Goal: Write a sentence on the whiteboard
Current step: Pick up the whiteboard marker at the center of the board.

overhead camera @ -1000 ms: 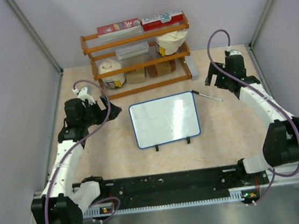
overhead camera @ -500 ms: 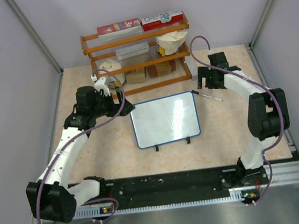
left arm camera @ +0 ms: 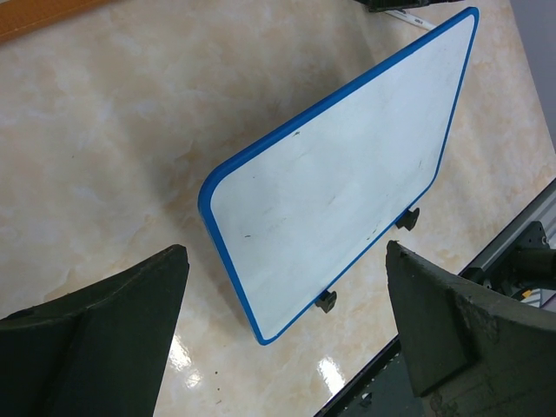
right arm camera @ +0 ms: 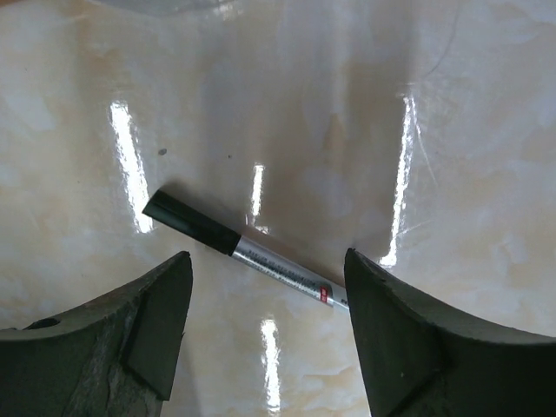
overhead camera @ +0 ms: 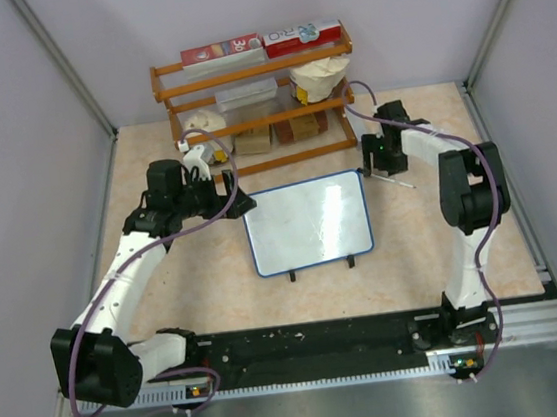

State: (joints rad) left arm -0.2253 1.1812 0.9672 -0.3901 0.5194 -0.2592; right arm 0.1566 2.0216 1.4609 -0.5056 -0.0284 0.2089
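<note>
The whiteboard [overhead camera: 307, 221], white with a thin blue frame and two black feet, lies in the middle of the table; it also shows in the left wrist view [left arm camera: 339, 178]. No sentence shows on it, only faint specks. A marker [right arm camera: 248, 250] with a black cap and silver barrel lies on the table right of the board's far right corner [overhead camera: 388, 178]. My right gripper [overhead camera: 378, 169] is open and hovers just above the marker, jaws either side of it. My left gripper [overhead camera: 245, 204] is open and empty above the board's left edge.
An orange wooden rack [overhead camera: 259, 105] with boxes, bags and a tub stands at the back behind the board. Grey walls close the left and right sides. A black rail [overhead camera: 314, 345] runs along the near edge.
Both arms have swung inward. The left gripper moved right to the board's left edge. The right gripper moved left and down over the marker. The board and marker have not moved.
</note>
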